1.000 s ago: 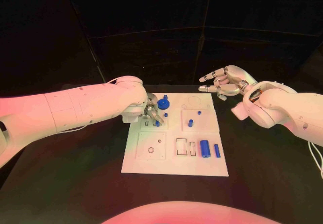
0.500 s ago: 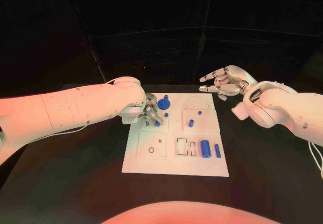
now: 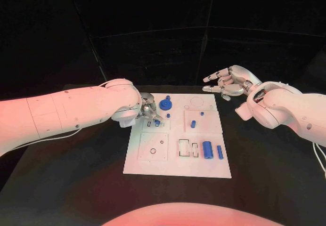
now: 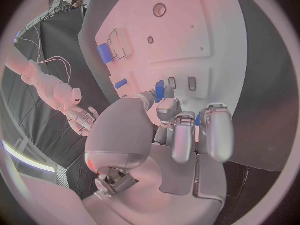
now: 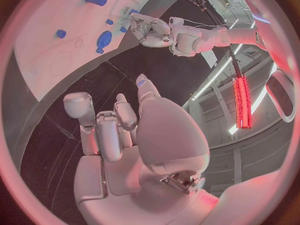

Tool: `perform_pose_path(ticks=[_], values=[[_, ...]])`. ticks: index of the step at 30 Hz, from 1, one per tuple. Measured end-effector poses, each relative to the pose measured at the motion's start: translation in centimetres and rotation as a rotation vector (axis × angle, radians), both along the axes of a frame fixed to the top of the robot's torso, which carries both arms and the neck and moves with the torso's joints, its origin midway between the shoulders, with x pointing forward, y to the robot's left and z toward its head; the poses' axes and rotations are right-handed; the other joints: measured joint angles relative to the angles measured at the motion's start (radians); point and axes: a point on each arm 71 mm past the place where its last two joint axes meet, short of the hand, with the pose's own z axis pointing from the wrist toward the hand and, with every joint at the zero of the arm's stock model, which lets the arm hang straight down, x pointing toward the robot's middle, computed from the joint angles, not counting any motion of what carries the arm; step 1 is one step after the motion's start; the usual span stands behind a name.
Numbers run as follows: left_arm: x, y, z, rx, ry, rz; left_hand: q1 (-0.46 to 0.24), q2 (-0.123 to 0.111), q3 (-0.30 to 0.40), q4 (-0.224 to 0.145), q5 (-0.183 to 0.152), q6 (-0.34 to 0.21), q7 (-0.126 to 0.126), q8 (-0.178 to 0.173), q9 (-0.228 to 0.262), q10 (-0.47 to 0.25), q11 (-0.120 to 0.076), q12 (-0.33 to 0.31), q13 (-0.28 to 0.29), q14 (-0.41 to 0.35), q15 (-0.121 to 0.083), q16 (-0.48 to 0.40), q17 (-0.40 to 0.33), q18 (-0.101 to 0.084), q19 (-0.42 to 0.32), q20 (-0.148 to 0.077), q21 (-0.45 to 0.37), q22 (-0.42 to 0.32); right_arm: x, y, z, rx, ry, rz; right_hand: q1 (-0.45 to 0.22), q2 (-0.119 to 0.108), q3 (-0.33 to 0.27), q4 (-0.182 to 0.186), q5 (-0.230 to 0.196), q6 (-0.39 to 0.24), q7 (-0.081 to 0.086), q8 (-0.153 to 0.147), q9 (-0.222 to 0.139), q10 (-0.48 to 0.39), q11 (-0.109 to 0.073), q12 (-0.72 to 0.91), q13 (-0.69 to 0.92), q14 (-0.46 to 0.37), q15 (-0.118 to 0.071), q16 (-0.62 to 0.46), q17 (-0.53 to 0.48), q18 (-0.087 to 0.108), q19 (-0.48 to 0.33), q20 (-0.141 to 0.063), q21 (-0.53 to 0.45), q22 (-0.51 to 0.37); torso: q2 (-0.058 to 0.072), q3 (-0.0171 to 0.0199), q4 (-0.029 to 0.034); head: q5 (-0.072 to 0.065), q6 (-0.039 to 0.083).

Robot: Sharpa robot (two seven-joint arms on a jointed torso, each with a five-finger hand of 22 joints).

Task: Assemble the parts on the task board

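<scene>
Left hand (image 3: pixel 149 109) has shifted slightly left, holding blue peg (image 3: pixel 157 122)

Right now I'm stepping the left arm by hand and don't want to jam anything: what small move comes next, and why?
Probably ease the left hand straight down. It holds a small blue part just above the slots at the task board's far left corner, apparently not yet seated. The right hand hangs beyond the board, holding nothing.

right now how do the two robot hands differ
The left robot hand is low over the task board with its fingers pinching a small blue part; the right robot hand is off the board's far right corner, holding nothing, fingers apart. Both are silver.
</scene>
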Motion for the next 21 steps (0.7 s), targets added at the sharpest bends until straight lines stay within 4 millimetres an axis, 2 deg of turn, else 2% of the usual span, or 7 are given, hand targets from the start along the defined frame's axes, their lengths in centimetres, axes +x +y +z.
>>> perform_pose_path(ticks=[21], values=[[-1.3,0.5,-2.0,-0.051,-0.143,0.066,-0.021,-0.021,0.046,-0.016,-0.001,0.0,0.0,0.01,0.019,0.007,0.0,0.0,0.002,0.0,0.0,0.0,0.0,0.0,0.0,0.0,0.0,0.0,0.0,-0.2,0.0,-0.001,-0.001,-0.004,-0.004,0.004,-0.003,0.003,0.0,0.0,0.0,0.0,0.0,0.0,0.0,0.0,-0.001,0.0,0.0,0.0,0.0,0.0,0.0,0.0,0.0,-0.002,-0.001,-0.0004,-0.0016,0.008,-0.002]])
